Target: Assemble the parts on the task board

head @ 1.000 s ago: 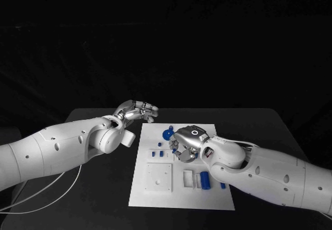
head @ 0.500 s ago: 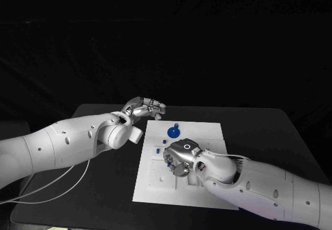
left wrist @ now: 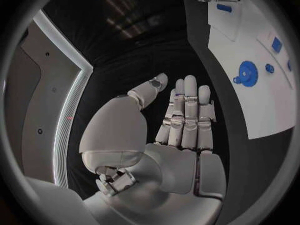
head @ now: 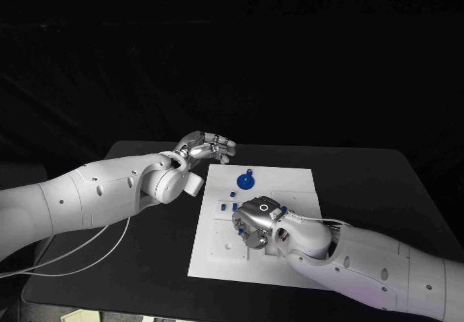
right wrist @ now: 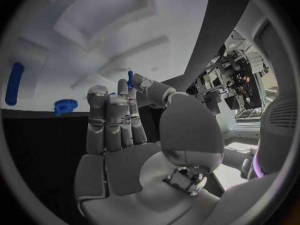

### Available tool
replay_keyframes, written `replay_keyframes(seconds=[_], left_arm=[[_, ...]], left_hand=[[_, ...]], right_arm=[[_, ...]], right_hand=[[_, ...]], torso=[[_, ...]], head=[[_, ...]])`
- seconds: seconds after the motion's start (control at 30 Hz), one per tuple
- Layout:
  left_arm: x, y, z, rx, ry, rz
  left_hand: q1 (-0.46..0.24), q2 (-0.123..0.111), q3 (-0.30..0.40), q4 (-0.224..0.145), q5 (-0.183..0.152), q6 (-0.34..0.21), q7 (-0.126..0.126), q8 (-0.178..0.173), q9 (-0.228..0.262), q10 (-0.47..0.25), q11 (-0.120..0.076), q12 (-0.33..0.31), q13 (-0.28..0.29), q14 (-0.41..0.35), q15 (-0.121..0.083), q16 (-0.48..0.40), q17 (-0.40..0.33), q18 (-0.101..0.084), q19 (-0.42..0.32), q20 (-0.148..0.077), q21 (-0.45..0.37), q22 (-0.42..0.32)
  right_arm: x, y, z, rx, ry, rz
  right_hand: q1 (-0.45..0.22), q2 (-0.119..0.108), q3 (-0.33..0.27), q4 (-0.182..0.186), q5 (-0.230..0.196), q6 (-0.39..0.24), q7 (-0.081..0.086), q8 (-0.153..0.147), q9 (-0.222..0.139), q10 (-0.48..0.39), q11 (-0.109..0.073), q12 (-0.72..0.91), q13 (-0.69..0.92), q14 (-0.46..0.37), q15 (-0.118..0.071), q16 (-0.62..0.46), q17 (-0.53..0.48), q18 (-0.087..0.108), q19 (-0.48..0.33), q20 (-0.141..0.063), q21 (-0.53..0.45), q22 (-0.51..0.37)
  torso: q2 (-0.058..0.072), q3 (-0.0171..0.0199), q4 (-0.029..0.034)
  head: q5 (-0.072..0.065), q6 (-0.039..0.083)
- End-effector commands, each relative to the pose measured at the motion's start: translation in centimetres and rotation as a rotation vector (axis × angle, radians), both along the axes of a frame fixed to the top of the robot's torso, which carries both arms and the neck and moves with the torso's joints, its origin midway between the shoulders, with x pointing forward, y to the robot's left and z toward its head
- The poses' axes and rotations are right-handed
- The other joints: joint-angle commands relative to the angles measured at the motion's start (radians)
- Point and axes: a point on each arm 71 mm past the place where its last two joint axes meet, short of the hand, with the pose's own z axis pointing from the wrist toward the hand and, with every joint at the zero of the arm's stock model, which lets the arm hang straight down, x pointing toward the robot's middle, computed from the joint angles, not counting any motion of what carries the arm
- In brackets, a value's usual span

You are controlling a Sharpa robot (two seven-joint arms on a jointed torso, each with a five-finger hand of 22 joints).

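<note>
The task board (head: 295, 184) lay in the middle of the black table (head: 387, 181), a white plate with small blue parts on it. The left hand (head: 206, 147) hovered above the table just off the board's far left corner, its fingers (left wrist: 187, 110) straight, side by side and holding nothing. The right hand (head: 254, 221) was low over the board's middle, palm down. In its wrist view the thumb and a finger met on a small blue peg (right wrist: 130, 79), so it seemed to be pinching that part, though the contact was too small to be sure. A blue round disc with a tab (head: 245, 180) lay on the far half of the board, between the two hands and apart from both. A few small blue pieces (head: 230, 203) sat just beside the right hand on its far left side. The right wrist view also showed a blue cylinder (right wrist: 14, 83) and a blue toothed gear (right wrist: 65, 106) on the board.
</note>
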Motion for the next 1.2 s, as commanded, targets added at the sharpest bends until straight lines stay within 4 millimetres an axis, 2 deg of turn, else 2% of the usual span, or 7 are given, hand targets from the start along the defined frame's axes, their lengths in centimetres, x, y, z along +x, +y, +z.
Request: replay_keyframes(seconds=[0.03, 0.33, 0.63, 1.2], left_arm=[[-0.01, -0.2, 0.15, -0.011, -0.005, -0.005], [-0.04, -0.08, 0.16, -0.011, -0.004, -0.004], [-0.06, 0.11, 0.16, -0.01, -0.005, -0.001], [-0.06, 0.08, 0.14, -0.01, -0.002, -0.004]], left_hand=[[-0.005, 0.002, -0.004, 0.0, 0.002, -0.009, 0.002, 0.003, -0.001, -0.005, 0.001, -0.005, -0.001, 0.008, 0.002, -0.005, 0.002, 0.014, 0.008, -0.002, -0.007, 0.001], [-0.006, 0.002, -0.004, 0.001, 0.002, -0.009, 0.002, 0.003, -0.002, -0.005, 0.001, -0.005, -0.001, 0.008, 0.002, -0.006, 0.003, 0.014, 0.008, -0.001, -0.007, 0.001], [-0.005, 0.002, -0.004, 0.001, 0.002, -0.01, 0.002, 0.003, -0.002, -0.005, 0.001, -0.005, -0.001, 0.008, 0.002, -0.007, 0.003, 0.014, 0.008, -0.002, -0.008, 0.001], [-0.005, 0.001, -0.004, 0.002, 0.002, -0.01, 0.002, 0.003, -0.002, -0.005, 0.001, -0.005, 0.0, 0.008, 0.002, -0.009, 0.005, 0.014, 0.008, -0.001, -0.009, 0.002]], right_arm=[[-0.07, -0.02, -0.18, -0.029, -0.005, 0.009], [0.23, -0.55, -0.34, -0.037, -0.011, -0.008], [0.45, -0.33, -0.48, -0.045, -0.017, -0.009], [0.03, -0.23, -0.67, -0.049, -0.005, 0.003]], right_hand=[[0.009, 0.0, 0.007, 0.0, -0.004, 0.005, 0.004, 0.003, 0.001, 0.006, 0.006, -0.003, 0.002, -0.016, -0.01, 0.007, -0.001, 0.039, 0.022, -0.026, 0.005, 0.017], [0.009, 0.0, 0.007, -0.001, -0.004, 0.005, 0.004, 0.003, 0.001, 0.006, 0.006, -0.003, 0.002, -0.016, -0.01, 0.007, -0.002, 0.039, 0.021, -0.026, 0.005, 0.017], [0.009, 0.0, 0.008, -0.001, -0.004, 0.004, 0.004, 0.003, 0.001, 0.006, 0.006, -0.003, 0.003, -0.016, -0.01, 0.007, -0.002, 0.039, 0.021, -0.027, 0.005, 0.017], [0.009, 0.001, 0.008, -0.001, -0.004, 0.004, 0.004, 0.003, 0.002, 0.006, 0.006, -0.004, 0.004, -0.016, -0.01, 0.008, -0.003, 0.039, 0.021, -0.027, 0.005, 0.017]], torso=[[0.0, -0.0004, -0.0009], [0.0, -0.0013, -0.0005], [0.0, 0.0001, 0.0012], [0.0, -0.0007, -0.0001]], head=[[0.001, -0.004], [-0.001, -0.007], [0.001, -0.01], [0.003, -0.015]])
